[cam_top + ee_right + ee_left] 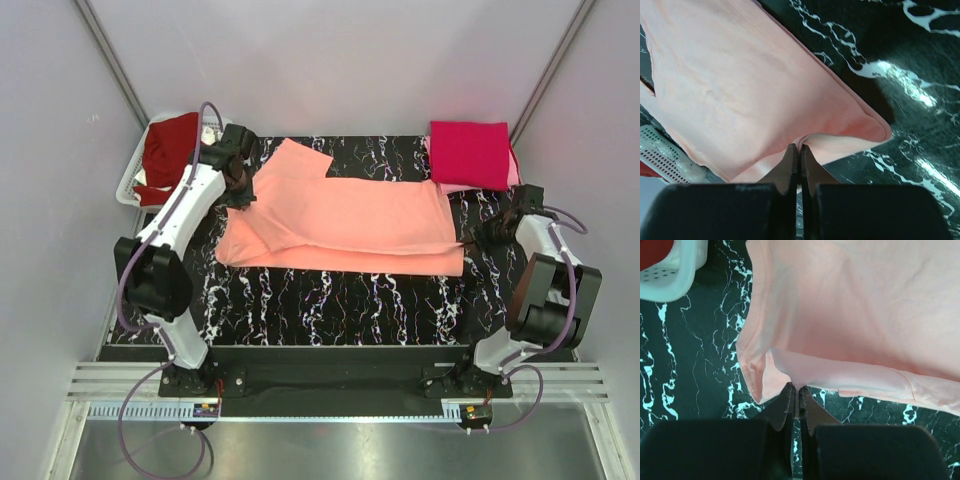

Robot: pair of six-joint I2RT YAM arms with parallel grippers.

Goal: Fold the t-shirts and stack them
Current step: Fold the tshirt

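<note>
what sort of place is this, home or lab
Likely a lab test cell: two robot arms bolted to a black marbled table, plain walls boxing it in, a salmon t-shirt laid out.

Salmon t-shirt (340, 225) spread across the counter (330, 305), open marbled strip along its near side, white basket (128, 192) crowding its far-left corner, folded crimson t-shirt (470, 153) blocking its far-right corner, bare gap behind it between them

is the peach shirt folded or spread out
Half folded: the peach shirt lies doubled over itself, a lower layer showing along its near edge, one sleeve sticking out.
</note>
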